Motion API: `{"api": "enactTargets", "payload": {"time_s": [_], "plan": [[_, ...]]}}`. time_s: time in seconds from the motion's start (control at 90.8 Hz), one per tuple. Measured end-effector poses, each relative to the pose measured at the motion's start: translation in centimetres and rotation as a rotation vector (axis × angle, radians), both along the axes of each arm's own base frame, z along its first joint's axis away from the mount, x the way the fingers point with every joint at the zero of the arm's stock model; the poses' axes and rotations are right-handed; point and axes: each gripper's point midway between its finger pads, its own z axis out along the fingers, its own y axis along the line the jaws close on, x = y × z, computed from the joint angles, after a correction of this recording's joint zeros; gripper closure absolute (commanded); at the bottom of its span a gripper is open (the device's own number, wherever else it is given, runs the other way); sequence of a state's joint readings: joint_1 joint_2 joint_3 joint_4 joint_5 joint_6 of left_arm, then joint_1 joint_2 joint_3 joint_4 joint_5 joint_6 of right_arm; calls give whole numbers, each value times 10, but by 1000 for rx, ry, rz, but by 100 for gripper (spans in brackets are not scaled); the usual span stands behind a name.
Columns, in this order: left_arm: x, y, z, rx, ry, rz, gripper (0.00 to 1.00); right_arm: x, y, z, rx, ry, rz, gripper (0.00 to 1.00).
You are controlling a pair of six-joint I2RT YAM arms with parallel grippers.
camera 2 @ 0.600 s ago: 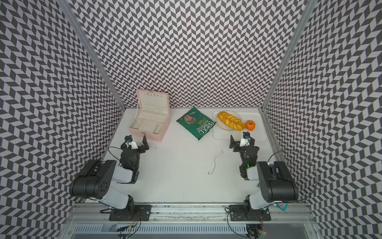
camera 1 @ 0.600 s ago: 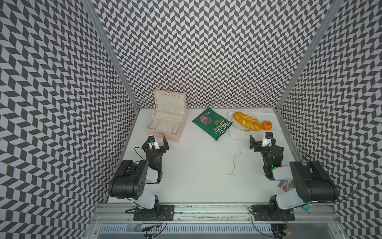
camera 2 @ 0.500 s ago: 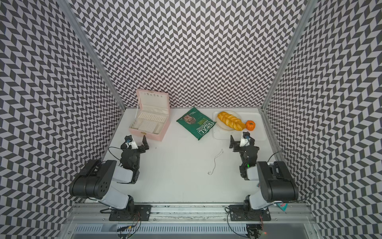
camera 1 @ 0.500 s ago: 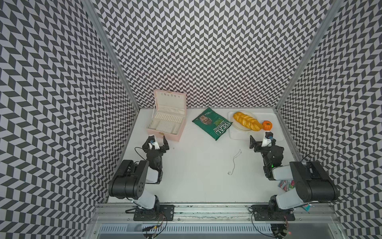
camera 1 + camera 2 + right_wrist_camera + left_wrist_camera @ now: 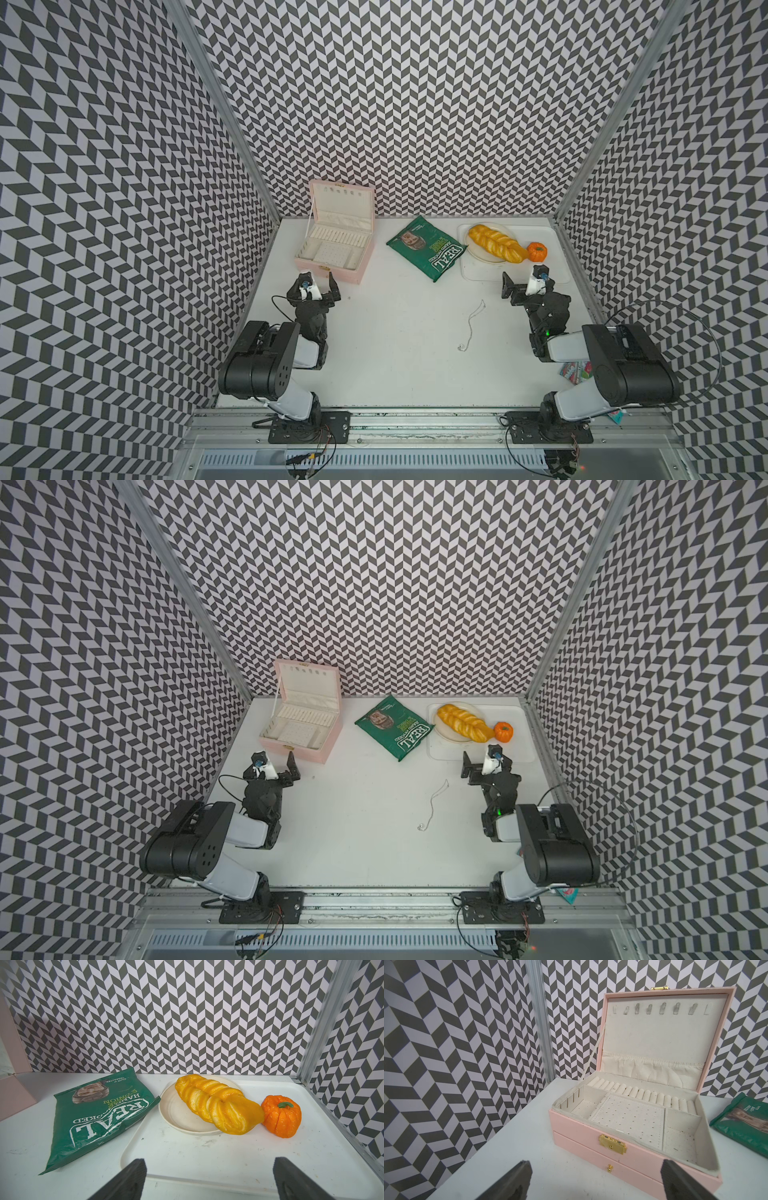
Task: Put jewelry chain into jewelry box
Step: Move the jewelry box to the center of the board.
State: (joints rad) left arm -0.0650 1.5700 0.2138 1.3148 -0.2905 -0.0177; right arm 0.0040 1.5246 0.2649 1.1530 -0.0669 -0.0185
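A white table (image 5: 395, 374) bears an open pink jewelry box (image 5: 328, 270) just ahead of the left gripper (image 5: 318, 279), a white tray (image 5: 498, 272) ahead of the right gripper (image 5: 524, 279), a green chip bag (image 5: 428, 249) between box and tray, and a thin jewelry chain (image 5: 471, 324) near the right gripper's inner side.

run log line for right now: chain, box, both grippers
jewelry chain: loose on table, unheld | jewelry box: lid open, no chain inside | left gripper: open, empty | right gripper: open, empty

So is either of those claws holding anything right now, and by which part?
Nothing is held. The left gripper and right gripper are both open and empty; the chain lies loose on the table, apart from both.
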Motion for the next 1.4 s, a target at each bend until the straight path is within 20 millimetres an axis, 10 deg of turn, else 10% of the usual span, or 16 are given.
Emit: {"api": "enactTargets", "payload": {"time_s": [0.286,0.529,0.694,1.069,1.399], "plan": [[1,6,25,-11,-16,27,0,1,1,12,-10,18,-48,0],[24,25,125,-209,-127,140,0,16,-7,138,253,-139,-127,0],[46,11,153,-247,-76,65,8,23,-2,149,476,-55,-129,0],[118,-88,73,-207,332,-207,41,8,51,94,555,246,-3,0],[142,-146,-11,-139,610,-294,64,-26,83,91,499,297,87,0]]}}
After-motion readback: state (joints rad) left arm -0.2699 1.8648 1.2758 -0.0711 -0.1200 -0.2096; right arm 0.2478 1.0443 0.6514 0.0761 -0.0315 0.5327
